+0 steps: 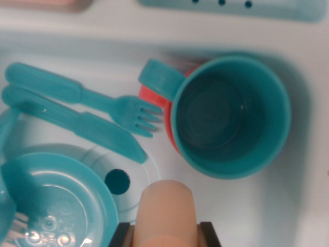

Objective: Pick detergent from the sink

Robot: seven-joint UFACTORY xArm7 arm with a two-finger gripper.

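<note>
Detergent bottle (167, 213), peach-coloured, sits bottom centre, closest to the lens, flanked by the dark jaws of the gripper (167, 234), which look pressed against its sides; judged held, lift step in hand. Next move: a straight rise out of the sink (288, 206). Teal cup (231, 116) at centre right stands near; teal plate (56, 200) lower left; knife (77, 123) and fork (82, 95) upper left, apart from the path.

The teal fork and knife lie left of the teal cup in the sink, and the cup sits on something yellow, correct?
Not quite. The wrist view shows the cup resting against something red, not yellow. The fork and knife do lie to its left in the sink.
</note>
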